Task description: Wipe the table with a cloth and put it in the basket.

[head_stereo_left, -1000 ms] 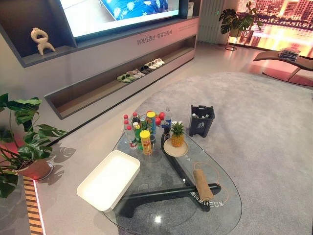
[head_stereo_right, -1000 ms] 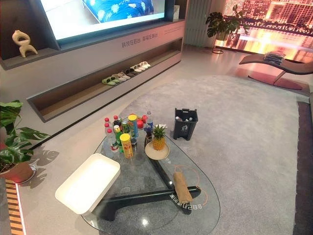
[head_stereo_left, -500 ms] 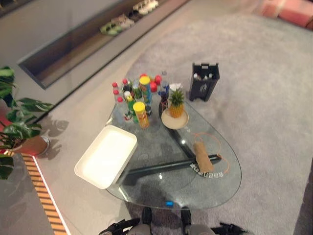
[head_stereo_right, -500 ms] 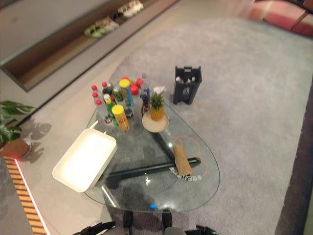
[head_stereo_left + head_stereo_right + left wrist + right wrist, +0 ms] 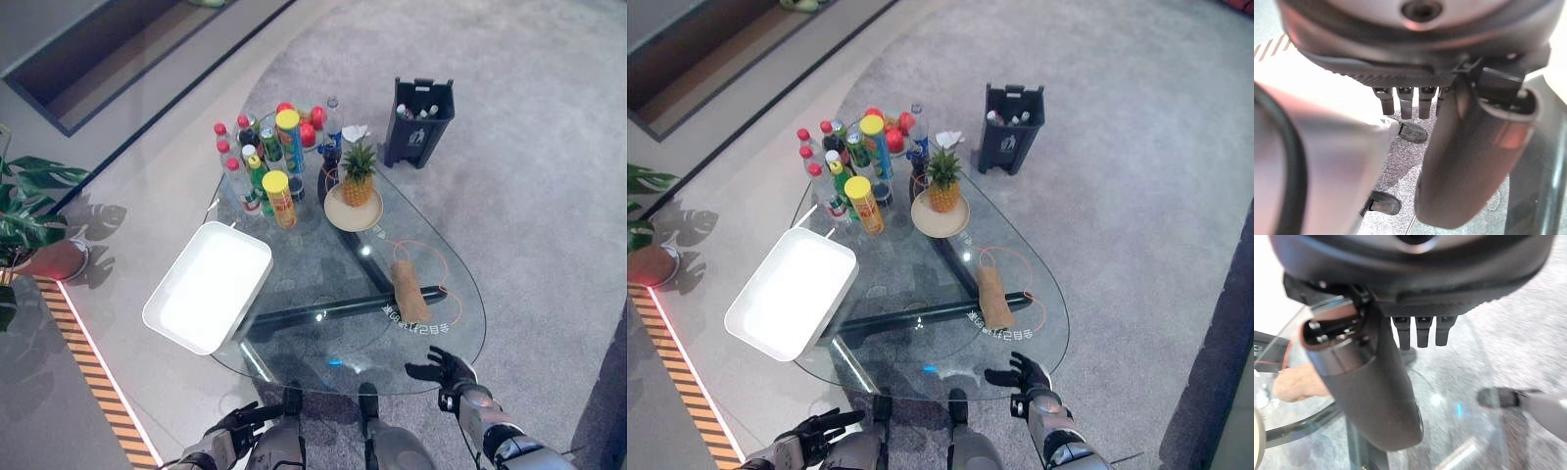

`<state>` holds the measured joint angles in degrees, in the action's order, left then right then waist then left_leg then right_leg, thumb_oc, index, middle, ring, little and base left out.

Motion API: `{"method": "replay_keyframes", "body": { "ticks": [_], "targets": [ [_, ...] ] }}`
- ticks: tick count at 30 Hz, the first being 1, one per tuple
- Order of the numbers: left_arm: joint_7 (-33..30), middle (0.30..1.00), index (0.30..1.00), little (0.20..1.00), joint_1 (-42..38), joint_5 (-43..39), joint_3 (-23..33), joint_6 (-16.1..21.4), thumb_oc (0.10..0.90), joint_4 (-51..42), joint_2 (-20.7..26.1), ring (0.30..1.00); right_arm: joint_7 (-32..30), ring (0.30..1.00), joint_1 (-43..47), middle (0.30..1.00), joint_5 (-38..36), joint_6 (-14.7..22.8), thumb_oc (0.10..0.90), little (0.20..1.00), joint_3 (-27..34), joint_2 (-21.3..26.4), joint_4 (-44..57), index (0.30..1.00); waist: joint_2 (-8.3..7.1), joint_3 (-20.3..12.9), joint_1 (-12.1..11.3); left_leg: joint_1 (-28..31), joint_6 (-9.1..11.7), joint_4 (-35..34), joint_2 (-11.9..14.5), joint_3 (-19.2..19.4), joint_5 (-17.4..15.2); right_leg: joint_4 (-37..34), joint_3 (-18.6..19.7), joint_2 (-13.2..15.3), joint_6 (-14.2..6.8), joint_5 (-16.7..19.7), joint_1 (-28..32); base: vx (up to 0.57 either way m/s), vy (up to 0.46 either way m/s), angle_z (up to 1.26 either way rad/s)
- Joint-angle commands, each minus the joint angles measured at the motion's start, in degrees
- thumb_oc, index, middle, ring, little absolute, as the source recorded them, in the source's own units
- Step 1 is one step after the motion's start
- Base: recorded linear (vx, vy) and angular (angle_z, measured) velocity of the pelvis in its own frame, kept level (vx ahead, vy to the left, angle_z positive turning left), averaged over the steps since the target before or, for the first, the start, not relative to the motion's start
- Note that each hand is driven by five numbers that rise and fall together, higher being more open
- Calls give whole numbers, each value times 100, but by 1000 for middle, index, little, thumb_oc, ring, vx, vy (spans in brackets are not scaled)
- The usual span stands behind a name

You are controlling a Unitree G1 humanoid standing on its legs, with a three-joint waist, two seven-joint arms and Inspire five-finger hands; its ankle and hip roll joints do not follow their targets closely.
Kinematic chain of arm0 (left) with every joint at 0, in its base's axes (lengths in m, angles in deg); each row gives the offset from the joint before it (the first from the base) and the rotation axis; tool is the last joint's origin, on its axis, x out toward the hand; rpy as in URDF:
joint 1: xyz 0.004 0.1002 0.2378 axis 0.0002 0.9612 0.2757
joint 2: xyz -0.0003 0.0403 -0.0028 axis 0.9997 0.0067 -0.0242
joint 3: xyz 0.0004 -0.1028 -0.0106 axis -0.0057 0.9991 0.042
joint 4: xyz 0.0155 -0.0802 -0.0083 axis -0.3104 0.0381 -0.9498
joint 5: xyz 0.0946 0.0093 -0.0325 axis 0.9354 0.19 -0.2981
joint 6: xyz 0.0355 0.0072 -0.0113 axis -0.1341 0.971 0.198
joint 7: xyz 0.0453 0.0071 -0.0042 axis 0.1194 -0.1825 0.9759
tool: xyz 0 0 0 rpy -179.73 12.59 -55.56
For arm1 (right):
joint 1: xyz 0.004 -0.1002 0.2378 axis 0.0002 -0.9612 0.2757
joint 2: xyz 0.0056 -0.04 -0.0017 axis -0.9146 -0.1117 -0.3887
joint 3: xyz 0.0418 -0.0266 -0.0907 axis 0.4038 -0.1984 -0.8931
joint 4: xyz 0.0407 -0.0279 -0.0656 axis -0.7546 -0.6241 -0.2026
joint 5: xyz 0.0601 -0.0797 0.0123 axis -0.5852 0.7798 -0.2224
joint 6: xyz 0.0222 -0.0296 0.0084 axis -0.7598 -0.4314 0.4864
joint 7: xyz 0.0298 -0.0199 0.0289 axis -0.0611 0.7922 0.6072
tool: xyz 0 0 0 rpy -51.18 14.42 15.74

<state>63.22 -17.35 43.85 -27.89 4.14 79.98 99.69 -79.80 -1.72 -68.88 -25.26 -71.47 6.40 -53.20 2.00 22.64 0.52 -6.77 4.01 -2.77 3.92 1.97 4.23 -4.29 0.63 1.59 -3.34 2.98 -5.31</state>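
Observation:
A tan rolled cloth [image 5: 409, 291] lies on the right part of the glass table [image 5: 304, 343], inside an orange cord loop. A white rectangular basket [image 5: 209, 284] sits on the table's left edge. My right hand [image 5: 443, 370] hovers at the table's near right rim, open with its fingers spread, a short way nearer than the cloth. The right wrist view has the cloth [image 5: 1300, 382] past the thumb [image 5: 1371, 391]. My left hand [image 5: 238, 424] hangs low beside the near left of the table, open and holding nothing, its fingers [image 5: 1405, 100] straight.
Several bottles and cans [image 5: 269, 157] crowd the table's far end. Beside them is a pineapple [image 5: 357, 181] on a plate. A black bin [image 5: 418, 108] stands on the carpet beyond the table. A potted plant [image 5: 29, 225] stands at the left.
The camera has tilted down, so the table sits higher in view and both hands now show at the bottom edge. The cloth and the basket have not moved.

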Motion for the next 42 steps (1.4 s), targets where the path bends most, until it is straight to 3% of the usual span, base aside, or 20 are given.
{"method": "replay_keyframes", "body": {
  "ticks": [1,2,3,5,9,11,15,18,24,37,42],
  "targets": [
    [-166,900,900,900,-136,-333,-264,76,800,228,86,900,-611,900,177,900,29,609,800,900,-88,251,418,900,-151,107,156,-471,-228,796,-395,12,-545,582,-312,194,-110,-193,-503,-75,24,2],
    [-211,900,900,900,-172,-372,-296,117,800,224,58,900,-779,900,194,900,22,814,800,900,-114,224,683,900,-136,166,178,-557,-227,822,-410,26,-536,609,-306,187,-109,-183,-591,-84,43,3],
    [-271,900,900,900,-211,-439,-323,154,800,209,17,900,-1268,900,247,900,330,720,800,900,-181,214,987,900,-118,225,205,-634,-228,835,-424,42,-519,643,-294,178,-97,-173,-685,-103,62,2],
    [-495,900,900,900,-242,-544,-374,157,800,-27,-39,900,-1721,900,275,900,157,378,800,900,-301,225,2028,900,-102,386,284,-777,-232,870,-450,99,-493,736,-269,154,-78,-156,-873,-108,66,-2],
    [-619,900,900,900,-166,-765,-422,149,800,-304,-48,900,-2558,900,128,900,574,16,800,900,-358,348,3365,900,-136,543,383,-947,-235,942,-477,176,-483,888,-239,107,-53,-166,-1094,-64,41,-6],
    [-520,900,900,900,39,-681,-421,546,800,-269,-69,900,-2962,900,-149,900,943,-81,800,900,-253,449,4079,900,-156,623,443,-1058,-232,1011,-501,201,-485,984,-242,85,-42,-174,-1225,-53,39,-13],
    [-579,900,900,900,457,-742,-475,687,800,-498,-226,900,-3630,900,-641,900,1610,-251,800,900,-103,572,5225,900,-137,715,543,-1337,-240,1199,-540,302,-487,1096,-250,94,-41,-149,-1481,-30,55,-8],
    [-415,900,900,900,562,-760,-484,897,800,-431,-211,900,-3771,900,-795,900,1642,-171,800,900,-63,624,5532,900,-114,715,574,-1545,-244,1324,-557,328,-506,1182,-259,123,-41,-135,-1696,-11,25,0],
    [-356,900,900,900,786,-805,-561,947,800,-613,-146,900,-4039,900,-754,900,1721,-117,800,900,27,693,5867,900,-28,715,551,-1912,-260,1429,-618,376,-486,1252,-276,192,-62,-55,-2077,-10,35,1],
    [-603,900,900,900,648,-991,-766,703,800,-977,-131,900,-4373,900,138,900,1833,-498,800,900,-208,768,6055,900,66,715,418,-2812,-272,1702,-730,399,-387,1548,-305,283,-97,101,-3047,-3,19,1],
    [-653,900,900,900,622,-1023,-795,652,800,-1069,-115,900,-4555,900,380,900,1802,-485,800,900,-243,826,5988,900,81,715,372,-3094,-270,1845,-734,395,-389,1641,-328,304,-102,135,-3329,18,8,2]
  ]
}}
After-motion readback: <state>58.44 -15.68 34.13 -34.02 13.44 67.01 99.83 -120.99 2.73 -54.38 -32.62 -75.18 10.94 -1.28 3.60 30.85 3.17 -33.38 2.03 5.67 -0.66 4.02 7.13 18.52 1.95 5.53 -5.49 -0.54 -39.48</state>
